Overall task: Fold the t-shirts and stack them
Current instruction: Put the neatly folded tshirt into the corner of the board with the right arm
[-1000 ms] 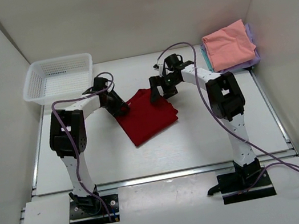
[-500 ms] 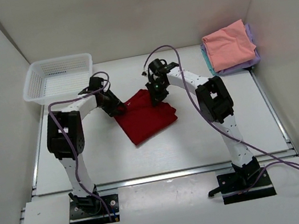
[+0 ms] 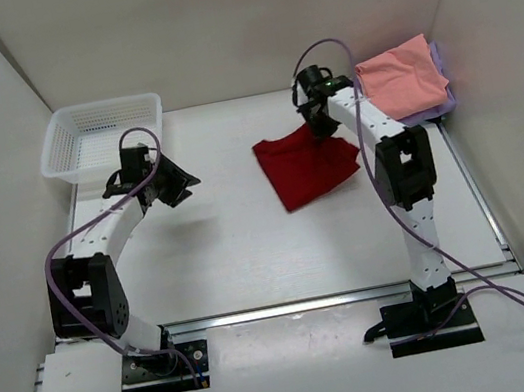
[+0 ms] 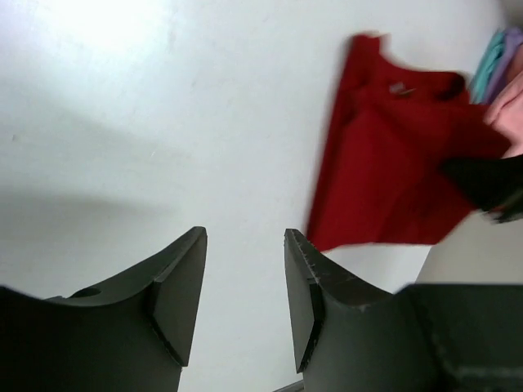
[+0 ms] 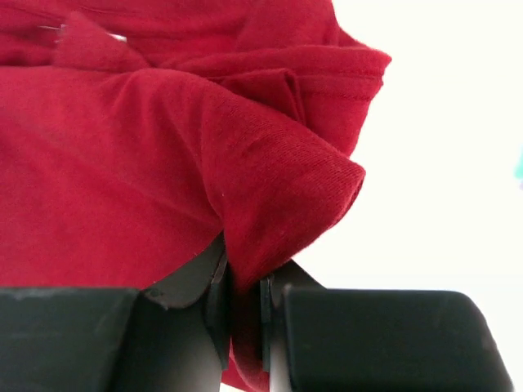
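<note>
Two arms reach over a white table [image 3: 251, 249] in the overhead view. The right gripper [image 3: 319, 127] sits at the far edge of the folded dark red shirt [image 3: 306, 168], which lies right of centre. That shirt is near the stack in the far right corner, where a pink shirt [image 3: 402, 78] tops a lavender shirt [image 3: 435, 111] and a teal shirt [image 3: 361, 102]. The left gripper [image 3: 178, 182] hangs well apart from the cloth, near a white basket [image 3: 57, 156].

From the left wrist, its fingers [image 4: 176, 302] stand partly spread over bare table with nothing between them. The red cloth lies ahead to the right.

From the right wrist, the fingers [image 5: 216, 306] are nearly closed, pinching a fold at the red shirt's edge.
</note>
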Available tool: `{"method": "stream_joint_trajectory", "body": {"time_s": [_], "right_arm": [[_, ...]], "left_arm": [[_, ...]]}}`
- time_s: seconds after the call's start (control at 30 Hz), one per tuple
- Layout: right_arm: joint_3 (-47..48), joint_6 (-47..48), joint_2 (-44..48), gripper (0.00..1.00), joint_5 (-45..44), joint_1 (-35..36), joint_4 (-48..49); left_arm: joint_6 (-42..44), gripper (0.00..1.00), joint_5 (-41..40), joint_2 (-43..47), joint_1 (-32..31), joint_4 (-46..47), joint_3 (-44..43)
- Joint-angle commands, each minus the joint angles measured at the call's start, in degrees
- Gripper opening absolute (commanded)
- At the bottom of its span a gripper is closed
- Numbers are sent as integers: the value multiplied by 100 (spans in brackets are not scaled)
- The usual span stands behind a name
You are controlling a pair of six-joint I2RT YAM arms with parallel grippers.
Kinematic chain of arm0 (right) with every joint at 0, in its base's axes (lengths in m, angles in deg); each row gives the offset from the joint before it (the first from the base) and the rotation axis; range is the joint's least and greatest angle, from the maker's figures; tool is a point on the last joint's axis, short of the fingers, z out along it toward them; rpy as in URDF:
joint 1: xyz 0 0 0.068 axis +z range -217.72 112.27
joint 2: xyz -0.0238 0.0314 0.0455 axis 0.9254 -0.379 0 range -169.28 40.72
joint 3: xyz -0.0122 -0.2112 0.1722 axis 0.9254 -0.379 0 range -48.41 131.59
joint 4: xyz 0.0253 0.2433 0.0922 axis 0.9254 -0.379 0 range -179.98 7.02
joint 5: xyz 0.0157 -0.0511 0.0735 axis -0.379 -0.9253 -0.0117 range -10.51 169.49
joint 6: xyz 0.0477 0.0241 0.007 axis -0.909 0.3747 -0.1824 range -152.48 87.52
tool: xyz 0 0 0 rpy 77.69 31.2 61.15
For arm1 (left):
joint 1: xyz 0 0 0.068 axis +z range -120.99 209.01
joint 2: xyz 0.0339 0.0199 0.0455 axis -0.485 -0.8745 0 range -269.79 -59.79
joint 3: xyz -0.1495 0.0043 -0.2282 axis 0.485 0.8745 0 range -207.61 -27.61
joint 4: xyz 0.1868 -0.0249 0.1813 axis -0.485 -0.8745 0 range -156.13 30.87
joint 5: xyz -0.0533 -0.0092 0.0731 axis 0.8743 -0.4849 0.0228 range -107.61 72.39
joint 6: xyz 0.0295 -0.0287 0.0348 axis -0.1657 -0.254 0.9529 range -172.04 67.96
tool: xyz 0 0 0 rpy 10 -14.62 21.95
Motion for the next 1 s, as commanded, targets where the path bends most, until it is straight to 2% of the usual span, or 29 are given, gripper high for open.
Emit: {"method": "stream_joint_trajectory", "body": {"time_s": [0.0,0.2,0.3,0.5,0.77,0.97], "right_arm": [[36,708,681,0,-1322,-241,538],[-571,1465,1234,0,-2254,-470,1944],[-660,1781,1401,1,-2439,-680,2437],[-352,2247,1349,0,-2493,-1320,3061],[-255,2362,1122,0,-2343,-2226,3905],[490,2090,665,0,-2106,-2640,3906]], "left_arm": [[70,54,64,270,-59,446,510],[220,53,46,586,46,701,1203],[343,54,28,727,90,710,1415],[606,54,-76,964,125,579,1644],[659,55,-200,1316,116,684,2206],[571,54,-226,1202,-16,789,2347]]}}
